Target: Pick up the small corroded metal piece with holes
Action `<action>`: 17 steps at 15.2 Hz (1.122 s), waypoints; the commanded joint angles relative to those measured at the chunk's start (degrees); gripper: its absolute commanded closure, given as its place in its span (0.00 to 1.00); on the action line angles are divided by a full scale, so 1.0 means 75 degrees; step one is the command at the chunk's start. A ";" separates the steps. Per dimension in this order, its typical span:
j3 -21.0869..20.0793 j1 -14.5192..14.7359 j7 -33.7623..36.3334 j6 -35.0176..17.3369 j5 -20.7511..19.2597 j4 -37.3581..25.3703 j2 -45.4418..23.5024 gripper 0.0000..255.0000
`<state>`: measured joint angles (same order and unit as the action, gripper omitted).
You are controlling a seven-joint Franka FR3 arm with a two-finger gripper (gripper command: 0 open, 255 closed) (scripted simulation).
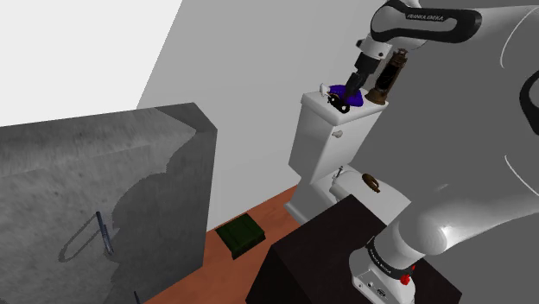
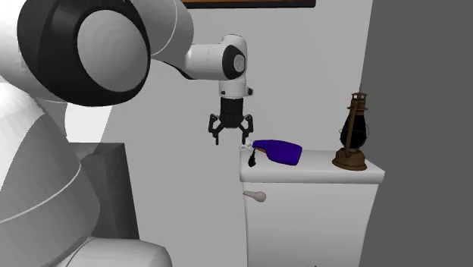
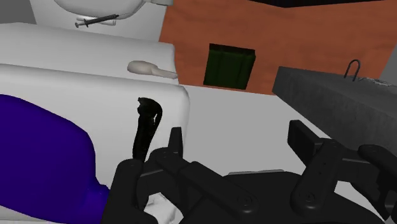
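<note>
The gripper [image 2: 231,139] hangs with its fingers spread wide and nothing between them, pointing down just off the corner of a white toilet tank [image 2: 311,216], a little above its lid. In the wrist view both black fingers [image 3: 137,184] stand well apart over grey wall and floor.

The small dark piece [image 2: 251,157] sits at that corner of the lid, curving over the edge, close beside the gripper but not touched by it. In the shoulder view it seems to be pierced with light spots, perhaps holes, though it is too small to be sure.

Touching it on the lid lies a deep blue object [image 2: 279,152], and at the lid's far end stands a brown lantern [image 2: 353,133]. A pale flush lever [image 2: 255,196] juts from the tank's front. A small brown thing [image 1: 371,182] rests on the toilet's closed lid, and a dark green box [image 1: 240,235] lies on the reddish floor [image 1: 226,275].
</note>
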<state>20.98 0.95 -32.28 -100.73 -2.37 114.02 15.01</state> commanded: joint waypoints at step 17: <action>0.0835 -0.0472 -0.2587 0.0001 0.1586 -0.2384 -0.3392 0.00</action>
<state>27.24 -2.57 -51.62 -100.41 9.47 95.93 -10.33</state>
